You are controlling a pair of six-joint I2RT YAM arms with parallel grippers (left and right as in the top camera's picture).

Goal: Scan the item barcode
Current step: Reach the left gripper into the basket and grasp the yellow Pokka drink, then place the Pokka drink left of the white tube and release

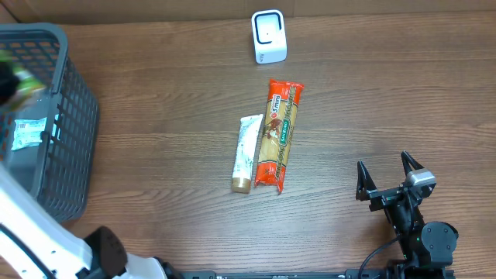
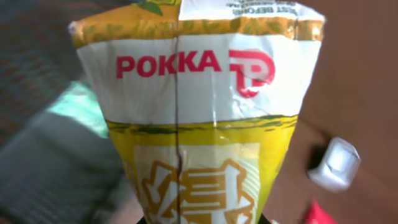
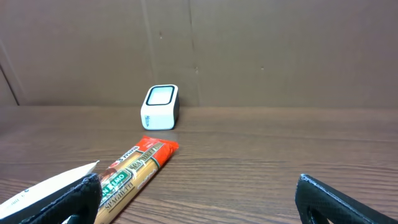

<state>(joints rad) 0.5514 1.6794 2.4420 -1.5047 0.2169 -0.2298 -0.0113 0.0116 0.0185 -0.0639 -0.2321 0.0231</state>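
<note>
**Held item and scanner.** The left gripper (image 2: 205,220) is clamped on the lower end of a yellow-and-white Pokka packet (image 2: 199,112), whose long axis runs straight out from the fingers. The packet hangs over the grey basket (image 1: 77,124) at the table's left, where a white-labelled packet (image 1: 27,133) lies inside. The barcode scanner (image 1: 269,36) stands well apart, rightward by the far edge. The right gripper (image 1: 385,184), spread and empty, sits nearer to it.

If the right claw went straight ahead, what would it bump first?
Likely just the brown cardboard wall: the open right gripper points past the small white scanner and orange spaghetti packet.
</note>
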